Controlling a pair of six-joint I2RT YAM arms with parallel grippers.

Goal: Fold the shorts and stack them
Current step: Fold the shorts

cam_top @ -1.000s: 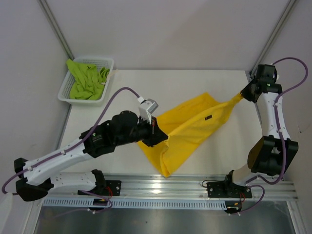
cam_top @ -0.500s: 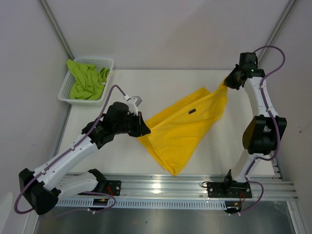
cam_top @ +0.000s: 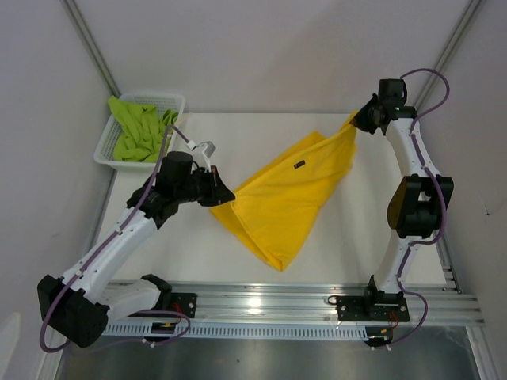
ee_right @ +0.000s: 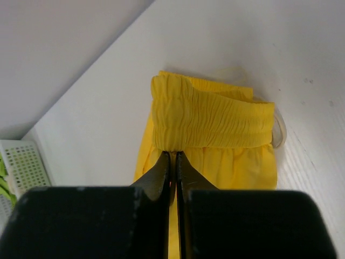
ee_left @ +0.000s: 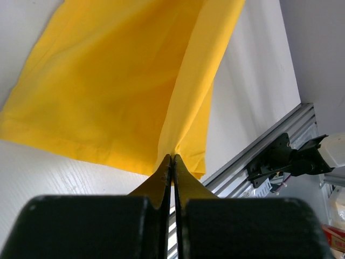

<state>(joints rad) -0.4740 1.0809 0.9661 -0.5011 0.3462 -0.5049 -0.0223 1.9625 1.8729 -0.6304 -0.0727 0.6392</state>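
Over the table the yellow shorts have shifted leftward

The left arm was sharply bent and the right stretched out, jaws pressed together.
Left gripper pointed right; right gripper, far out on a nearly straight arm, pointed left; each pinched the shorts.

Pretty bare setup. There's a plain white flat surface boxed in by pale grey matte walls: one at the back, one on the left, one on the right. Two thin silver metal posts lean in at the back corners. Along the near edge runs a brushed aluminium rail with a bright glare spot, and below it sits a dull grey sheet. The light is soft and even, and shadows are faint.
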